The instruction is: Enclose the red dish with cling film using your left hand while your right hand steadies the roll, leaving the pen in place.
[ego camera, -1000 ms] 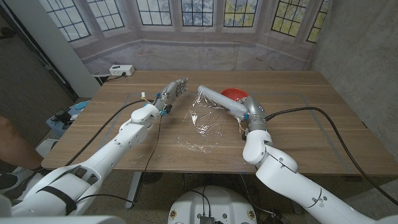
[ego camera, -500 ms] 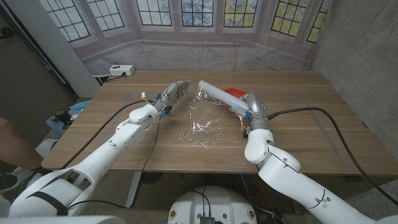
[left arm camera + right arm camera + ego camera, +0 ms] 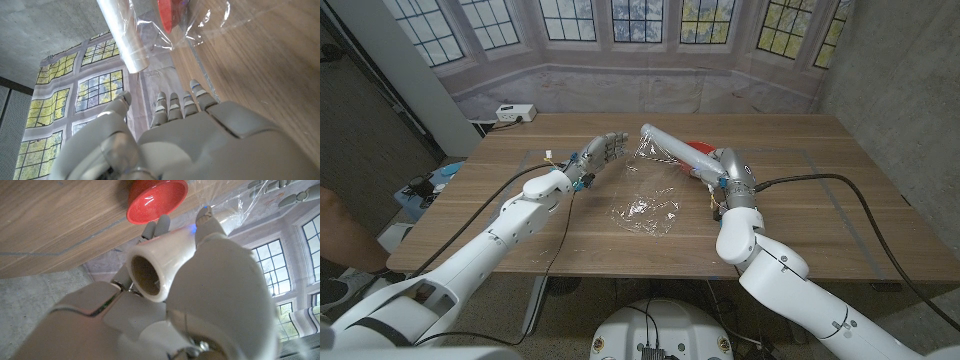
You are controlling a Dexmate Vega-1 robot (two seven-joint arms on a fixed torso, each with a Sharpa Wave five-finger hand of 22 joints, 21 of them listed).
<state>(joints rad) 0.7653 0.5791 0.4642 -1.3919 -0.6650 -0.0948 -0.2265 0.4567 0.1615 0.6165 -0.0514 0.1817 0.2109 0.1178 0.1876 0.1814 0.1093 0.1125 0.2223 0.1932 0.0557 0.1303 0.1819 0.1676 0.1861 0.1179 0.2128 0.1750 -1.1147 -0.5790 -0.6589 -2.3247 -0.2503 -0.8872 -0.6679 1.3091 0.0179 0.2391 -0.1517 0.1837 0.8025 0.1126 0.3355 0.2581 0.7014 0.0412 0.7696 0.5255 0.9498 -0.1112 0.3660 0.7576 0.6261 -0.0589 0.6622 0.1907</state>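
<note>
The left hand (image 3: pixel 602 150) hovers with fingers spread, gripping nothing, just at nine o'clock of the cling film roll (image 3: pixel 672 156). The right hand (image 3: pixel 723 174) grasps the roll (film (image 3: pixel 645 212) trailing onto the table (image 3: pixel 820 220)). The red dish (image 3: pixel 703 149) sits behind it, at twelve o'clock.

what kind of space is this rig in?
Likely an indoor lab or test room staged as a home: a wooden table against bare concrete walls, a printed window backdrop hung behind it, and cables trailing off the arms.
</note>
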